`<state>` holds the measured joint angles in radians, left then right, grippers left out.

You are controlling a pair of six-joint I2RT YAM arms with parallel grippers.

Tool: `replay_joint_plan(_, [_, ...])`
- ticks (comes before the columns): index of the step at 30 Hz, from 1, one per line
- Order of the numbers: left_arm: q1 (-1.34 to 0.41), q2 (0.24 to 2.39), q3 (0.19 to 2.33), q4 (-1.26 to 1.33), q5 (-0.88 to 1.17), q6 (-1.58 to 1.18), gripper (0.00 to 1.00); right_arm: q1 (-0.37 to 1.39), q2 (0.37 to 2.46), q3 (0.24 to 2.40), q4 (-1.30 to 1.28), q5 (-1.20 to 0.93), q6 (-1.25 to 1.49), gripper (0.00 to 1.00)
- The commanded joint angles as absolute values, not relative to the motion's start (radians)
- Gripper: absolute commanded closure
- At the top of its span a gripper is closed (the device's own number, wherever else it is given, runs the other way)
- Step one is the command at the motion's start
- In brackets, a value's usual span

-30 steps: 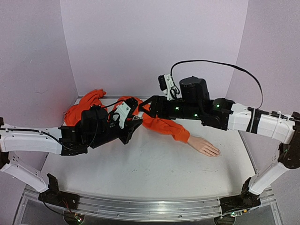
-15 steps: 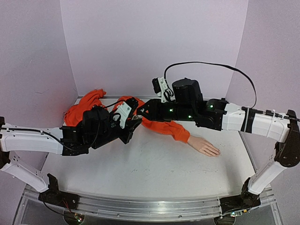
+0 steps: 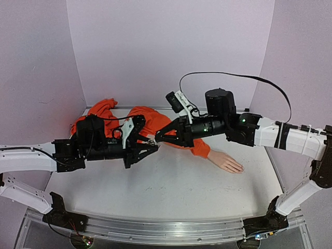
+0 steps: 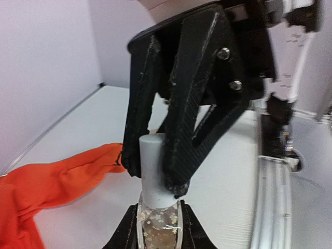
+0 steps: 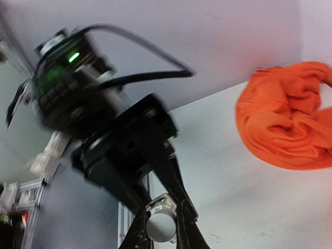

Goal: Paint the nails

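Now left end effector [image 4: 158, 210] grips one bottle [image 4: 158, 234]; right end effector [image 5: 162, 222], one cap [image 4: 154, 171].

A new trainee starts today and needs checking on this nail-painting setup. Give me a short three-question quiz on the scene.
1. True or false: the mannequin hand is lifted off the table.
2. The right end effector is shut on: A) a sponge, B) the white cap, C) nothing.
3. Which end effector holds the clear bottle?
Key: 1 false; 2 B; 3 the left end effector.
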<state>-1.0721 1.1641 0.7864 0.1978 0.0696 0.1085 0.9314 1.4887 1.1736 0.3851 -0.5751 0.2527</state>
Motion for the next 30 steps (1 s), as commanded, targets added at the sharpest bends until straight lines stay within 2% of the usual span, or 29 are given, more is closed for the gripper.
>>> replay_joint_plan(1, [-0.975,1.087,0.828,0.282,0.753,0.011,1.00,0.961,1.487,1.252,0.239,-0.961,-0.072,1.00])
replay_joint_plan(5, [-0.969,1.070,0.823,0.261,0.684,0.018,1.00,0.967,1.448,1.230,0.258,-0.838,-0.021,0.99])
replay_joint_plan(7, [-0.969,1.071,0.821,0.259,0.583,0.031,1.00,0.967,1.408,1.216,0.287,-0.653,0.075,0.56])
replay_joint_plan(8, [-0.972,1.073,0.821,0.258,0.476,0.030,1.00,0.966,1.377,1.212,0.297,-0.534,0.124,0.39])
replay_joint_plan(9, [-0.973,1.078,0.820,0.257,0.411,0.033,1.00,0.968,1.363,1.209,0.299,-0.408,0.179,0.27])
replay_joint_plan(10, [-0.979,1.084,0.819,0.255,0.271,0.040,1.00,0.968,1.345,1.206,0.299,-0.322,0.238,0.20])
replay_joint_plan(11, [-0.989,1.093,0.818,0.255,0.153,0.047,1.00,0.967,1.339,1.208,0.298,-0.261,0.282,0.17])
replay_joint_plan(15, [-1.037,1.140,0.834,0.260,-0.191,0.091,1.00,0.967,1.363,1.216,0.303,-0.126,0.491,0.16])
replay_joint_plan(19, [-1.042,1.168,0.840,0.310,-0.233,0.065,1.00,0.975,1.427,1.248,0.331,-0.097,0.567,0.23])
replay_joint_plan(28, [-1.058,1.204,0.847,0.335,-0.229,0.048,1.00,1.005,1.551,1.347,0.378,-0.127,0.565,0.32])
replay_joint_plan(30, [-1.060,1.203,0.843,0.337,-0.221,0.048,1.00,1.005,1.565,1.359,0.379,-0.130,0.560,0.36])
